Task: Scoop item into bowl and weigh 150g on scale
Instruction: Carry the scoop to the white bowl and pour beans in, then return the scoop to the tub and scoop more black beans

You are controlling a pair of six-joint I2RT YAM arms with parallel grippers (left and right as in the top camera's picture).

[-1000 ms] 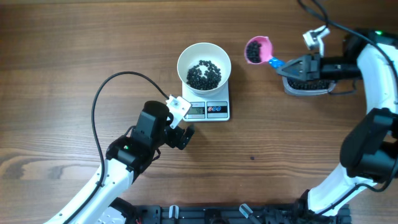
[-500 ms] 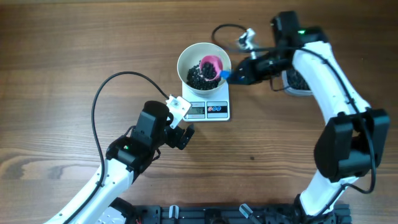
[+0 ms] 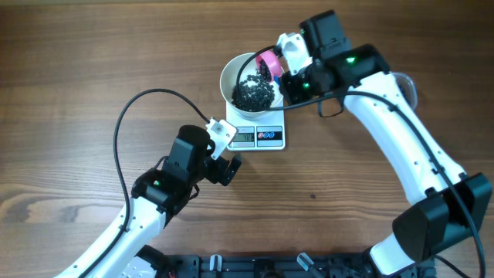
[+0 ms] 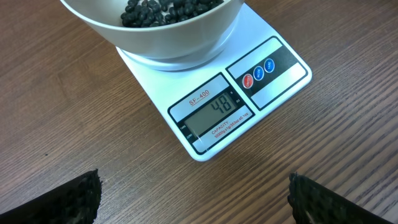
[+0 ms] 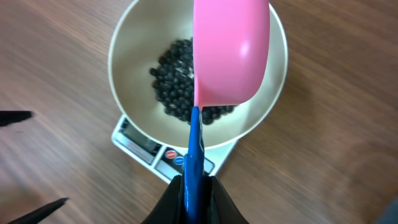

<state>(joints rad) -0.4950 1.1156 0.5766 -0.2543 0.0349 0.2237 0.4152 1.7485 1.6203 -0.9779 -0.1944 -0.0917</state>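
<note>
**Scoop tipped over the bowl, weight well short**

My right tool (image 5: 196,194) is clamped tight on the blue handle of the pink scoop (image 5: 230,56), which hangs tipped on its side above the far right side of the bowl (image 5: 134,43). The beans (image 5: 171,81) lie heaped in the bowl's bottom; some still remain in the scoop. The bowl sits on the scale (image 4: 155,81), whose display (image 4: 214,115) reads 48, so I judge several more loads are due. To do this well I'd keep the scoop's lip inside the rim, never resting on it, and let the reading settle before lifting away. My left tool (image 4: 196,199) hangs spread wide and empty, near the scale's front. The table (image 3: 77,46) is wood-grain, with a black cable (image 3: 116,139) looped at left; no room beyond it shows
</note>
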